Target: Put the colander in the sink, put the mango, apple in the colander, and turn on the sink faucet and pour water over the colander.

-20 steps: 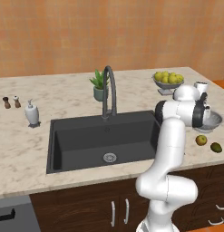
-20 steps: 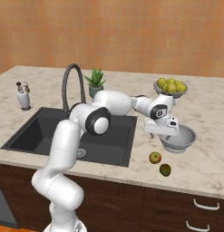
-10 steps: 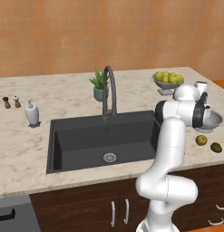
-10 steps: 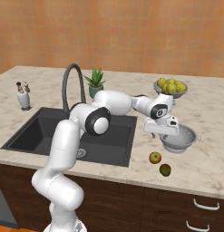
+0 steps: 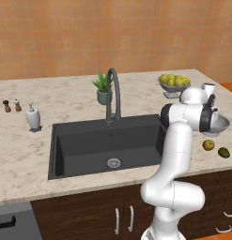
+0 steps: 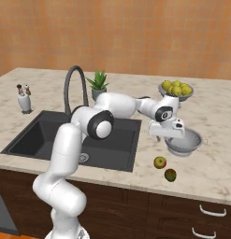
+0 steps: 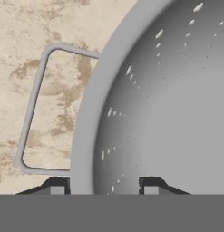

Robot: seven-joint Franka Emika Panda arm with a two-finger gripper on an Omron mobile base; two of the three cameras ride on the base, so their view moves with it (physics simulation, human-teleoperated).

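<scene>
Hand (image 7: 104,186) clamped over colander (image 7: 168,104) rim.

Orange-tan textured wall (image 5: 112,33) fills the top of both base views. Beige marbled counter (image 5: 65,101) spans the middle. Dark brown cabinets (image 5: 89,213) with silver bar handles (image 5: 116,220) run along the bottom; drawer pulls (image 6: 212,212) at lower right in the right base view. Grey appliance front (image 5: 9,220) at lower left. Light is flat and even.
</scene>
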